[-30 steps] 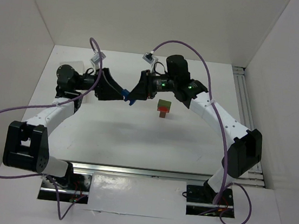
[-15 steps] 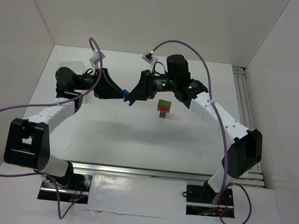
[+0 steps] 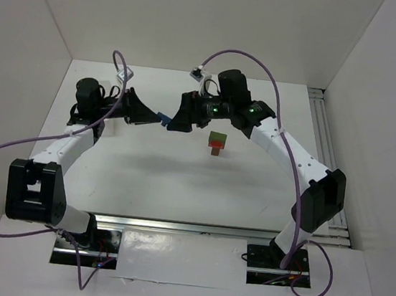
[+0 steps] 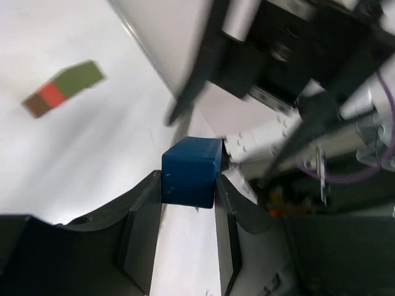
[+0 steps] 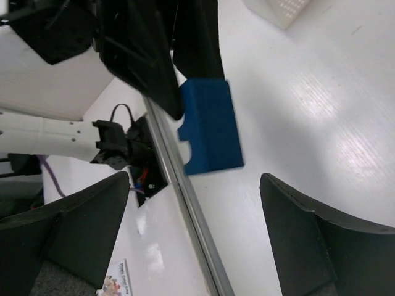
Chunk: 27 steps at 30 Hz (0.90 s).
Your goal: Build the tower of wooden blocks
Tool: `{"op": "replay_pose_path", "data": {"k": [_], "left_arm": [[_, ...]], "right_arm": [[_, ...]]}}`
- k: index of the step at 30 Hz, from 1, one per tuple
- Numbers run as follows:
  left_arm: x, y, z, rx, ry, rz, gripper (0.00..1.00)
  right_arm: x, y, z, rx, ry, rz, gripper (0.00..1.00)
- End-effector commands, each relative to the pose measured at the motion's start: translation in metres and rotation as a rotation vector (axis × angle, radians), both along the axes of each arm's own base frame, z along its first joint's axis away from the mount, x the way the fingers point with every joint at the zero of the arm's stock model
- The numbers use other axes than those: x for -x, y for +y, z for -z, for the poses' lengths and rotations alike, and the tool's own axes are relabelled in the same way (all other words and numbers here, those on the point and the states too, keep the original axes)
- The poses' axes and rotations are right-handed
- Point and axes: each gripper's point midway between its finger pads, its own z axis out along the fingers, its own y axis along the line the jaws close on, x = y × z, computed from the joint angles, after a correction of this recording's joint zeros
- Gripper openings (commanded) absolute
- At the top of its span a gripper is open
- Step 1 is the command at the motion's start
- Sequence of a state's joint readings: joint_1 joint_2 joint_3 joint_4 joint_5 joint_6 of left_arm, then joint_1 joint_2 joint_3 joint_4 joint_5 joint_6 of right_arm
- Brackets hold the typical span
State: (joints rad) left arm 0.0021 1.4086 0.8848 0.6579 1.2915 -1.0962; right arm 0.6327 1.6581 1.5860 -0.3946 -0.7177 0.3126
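Wood block tower (image 3: 216,144) beside right gripper (image 5: 194,185); right gripper wide open, empty; blue block (image 4: 191,171) clamped in left gripper (image 4: 188,194), just ahead of right.

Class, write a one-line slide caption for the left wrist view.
Left gripper, jaws shut on a blue block; small stack beyond.

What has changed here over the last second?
Both grippers shifted slightly up-frame in the top view. The left gripper now clamps the blue block, and the right gripper has opened, facing it. The right gripper released the block. The green-on-red stack stayed put.
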Motion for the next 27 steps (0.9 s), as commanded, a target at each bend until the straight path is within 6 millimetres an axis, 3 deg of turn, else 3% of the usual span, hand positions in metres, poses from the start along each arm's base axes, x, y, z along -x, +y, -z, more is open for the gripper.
{"op": "replay_pose_path", "data": {"k": [1,2,3,5,6,13,19,23,24,27], "left_arm": [[-0.015,0.015,0.028,-0.129,0.206,-0.19,0.0],[-0.025,0.026,0.042,-0.187,0.277,-0.306,0.0],[-0.015,0.03,0.061,-0.225,0.423,-0.335,0.0],[-0.006,0.041,0.074,-0.251,0.522,-0.427,0.0],[0.001,0.046,0.094,-0.274,0.59,-0.472,0.0],[0.03,0.076,0.131,-0.353,0.899,-0.767,0.0],[0.038,0.083,0.159,-0.414,1.119,-0.829,0.0],[0.042,0.082,0.182,-0.503,1.296,-0.796,0.0],[0.042,0.082,0.196,-0.537,1.356,-0.776,0.0],[0.043,0.071,0.206,-0.567,1.413,-0.679,0.0]], "right_arm": [[-0.002,-0.016,-0.021,0.069,-0.101,0.065,0.93],[-0.005,-0.024,-0.026,0.09,-0.126,0.11,0.93],[-0.004,-0.031,-0.023,0.119,-0.126,0.13,0.93],[-0.01,-0.044,-0.028,0.149,-0.163,0.215,0.93],[-0.01,-0.05,-0.026,0.167,-0.163,0.239,0.93],[-0.03,-0.1,-0.018,0.304,-0.166,0.567,0.93],[-0.042,-0.134,-0.005,0.413,-0.181,0.744,0.93],[-0.038,-0.134,0.009,0.445,-0.169,0.753,0.93],[-0.04,-0.136,0.008,0.45,-0.173,0.764,0.93],[-0.035,-0.135,0.014,0.477,-0.177,0.763,0.93]]}}
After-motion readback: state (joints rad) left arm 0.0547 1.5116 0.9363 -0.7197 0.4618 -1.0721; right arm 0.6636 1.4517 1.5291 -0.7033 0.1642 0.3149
